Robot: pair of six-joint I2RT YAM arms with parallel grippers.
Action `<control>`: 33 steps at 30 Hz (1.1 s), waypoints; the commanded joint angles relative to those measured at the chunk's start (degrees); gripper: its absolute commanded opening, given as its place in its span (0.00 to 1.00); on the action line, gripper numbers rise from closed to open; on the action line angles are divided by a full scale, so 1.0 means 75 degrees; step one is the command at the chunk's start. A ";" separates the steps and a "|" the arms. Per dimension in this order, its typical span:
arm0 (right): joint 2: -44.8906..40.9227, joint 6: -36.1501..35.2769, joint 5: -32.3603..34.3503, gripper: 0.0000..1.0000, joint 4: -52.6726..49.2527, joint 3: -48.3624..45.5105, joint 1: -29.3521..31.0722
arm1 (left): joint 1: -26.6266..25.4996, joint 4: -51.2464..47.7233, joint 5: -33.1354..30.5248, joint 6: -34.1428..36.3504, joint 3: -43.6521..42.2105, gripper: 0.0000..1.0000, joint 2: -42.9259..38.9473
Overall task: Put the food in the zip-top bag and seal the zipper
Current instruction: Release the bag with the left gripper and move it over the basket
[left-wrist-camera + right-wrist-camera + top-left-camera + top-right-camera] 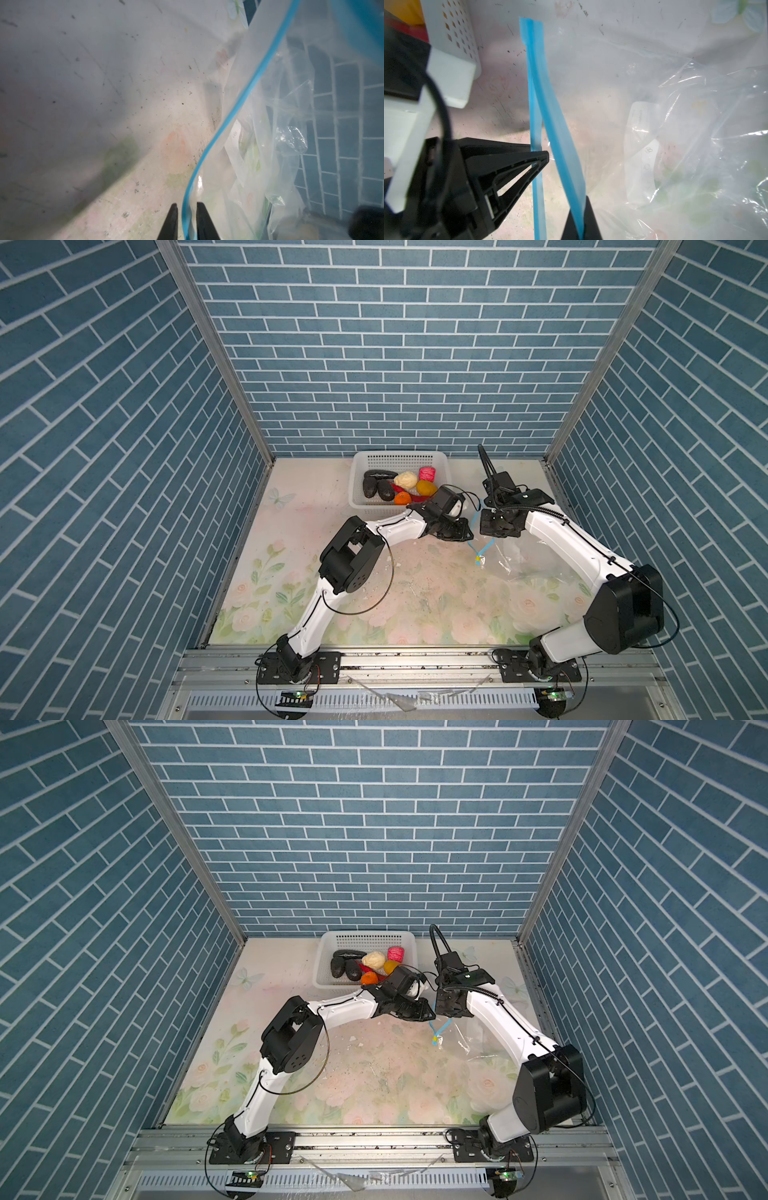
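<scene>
**Both hands at the bag's mouth, food sitting in the basket**

The zip-top bag (536, 556) is lying crumpled on the right half of the table (415, 593), partly under the right arm, with its mouth lifted toward the middle. Its zipper (550, 104) is showing as two blue lips standing apart in the right wrist view. The yellow tab (479, 560) is hanging at the zipper's near end, just above the table. A white label (641, 124) is showing through the clear plastic.

The right hand (584, 214) is pinching the broader lip, its fingers closed tight on the blue strip. The left hand (187, 206) is reaching in from the left and facing the right one across the mouth. Its fingers are standing only narrowly parted. The thinner lip (239, 104) is running loosely between them, with a sliver of gap showing on one side. In both top views the two hands are hovering close together, just near of the basket's right corner.

The food is resting in the white perforated basket (399, 455) at the far middle of the table, against the back wall: black lumps (376, 485) on the left, a cream piece (405, 479), a pink one (428, 474), a yellow-orange one (427, 488), an orange one (402, 499) and a red chilli (401, 489) among them.
</scene>
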 commanded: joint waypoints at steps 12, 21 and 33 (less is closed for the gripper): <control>0.0203 -0.0146 -0.0234 0.00 0.0199 -0.0220 -0.0094 | 0.0679 -0.1521 -0.1419 0.1284 -0.0105 0.60 -0.1786; 0.0324 -0.0173 -0.0391 0.00 0.0179 -0.0059 -0.0096 | 0.1374 -0.4121 -0.2241 0.2204 0.2791 0.67 -0.0383; 0.0443 -0.0185 -0.0613 0.00 0.0272 0.0038 -0.0084 | 0.1987 -0.5021 -0.2580 0.2733 0.3605 0.69 0.0444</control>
